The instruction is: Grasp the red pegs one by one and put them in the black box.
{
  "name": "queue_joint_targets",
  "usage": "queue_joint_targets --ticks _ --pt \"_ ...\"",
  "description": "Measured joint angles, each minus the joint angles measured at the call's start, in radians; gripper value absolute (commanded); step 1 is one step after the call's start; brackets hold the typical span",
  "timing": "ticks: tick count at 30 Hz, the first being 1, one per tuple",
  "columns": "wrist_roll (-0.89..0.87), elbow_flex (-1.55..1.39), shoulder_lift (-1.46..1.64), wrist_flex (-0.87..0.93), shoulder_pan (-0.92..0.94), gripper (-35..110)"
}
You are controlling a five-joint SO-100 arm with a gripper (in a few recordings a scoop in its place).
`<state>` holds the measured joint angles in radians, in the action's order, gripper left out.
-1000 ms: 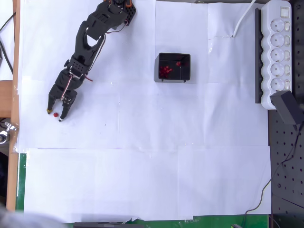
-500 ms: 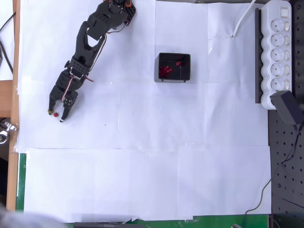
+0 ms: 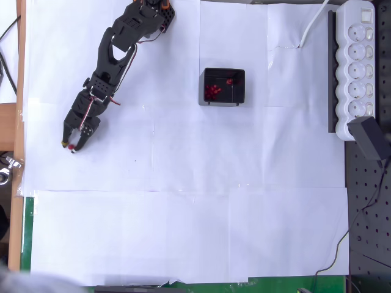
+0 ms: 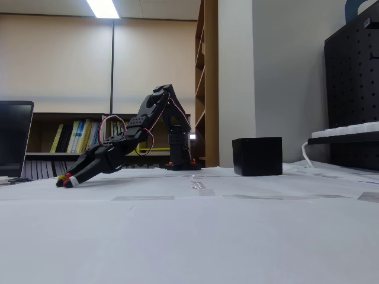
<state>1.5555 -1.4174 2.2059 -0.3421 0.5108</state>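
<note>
**Claw pinches the last loose peg at the bench's left side**

In the overhead view the black arm (image 3: pixel 113 55) reaches down from the top edge toward the left side of the white-papered bench (image 3: pixel 183 201). Its claw (image 3: pixel 70 146) sits low over the paper with the two fingertips drawn close together, and a single red peg (image 3: pixel 71 146) shows as a small red dot right between them. The tips appear clenched on that peg, touching it on both sides. The fixed view agrees: the claw (image 4: pixel 65 181) is down at the paper, its tips together, with a speck of red (image 4: pixel 68 176) at the tips.

The black box (image 3: pixel 223 86) stands well apart from the claw, up and to the right of it in the overhead view, nearer the middle of the bench. Inside it lie the other red pegs (image 3: pixel 212 91), most clustered toward the left part of the floor and one (image 3: pixel 230 80) nearer the upper wall; their exact number is hard to count. In the fixed view the black box (image 4: pixel 257 156) stands upright on the paper, to the right of the arm's base (image 4: pixel 179 160), its inside hidden by the near wall.

A white power strip (image 3: pixel 357 67) lies along the right edge of the bench, with a white cable (image 3: pixel 313 24) running off from it.
</note>
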Motion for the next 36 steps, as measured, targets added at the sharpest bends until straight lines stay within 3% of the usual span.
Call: queue_joint_targets --ticks 5,8,15,21,23,30,36 --pt "-0.008 0.003 -0.034 0.071 -0.008 0" --pt "-0.029 0.000 -0.117 0.259 -0.025 0" --pt "0.080 -0.149 -0.402 1.158 -0.192 0" --pt "0.236 -0.437 -0.618 1.896 -0.500 0" --pt "0.321 -0.505 -0.669 2.043 -0.624 0" --pt "0.580 -0.503 -0.741 2.115 -1.060 0" --pt "0.735 -0.382 -0.730 1.951 -1.284 0"
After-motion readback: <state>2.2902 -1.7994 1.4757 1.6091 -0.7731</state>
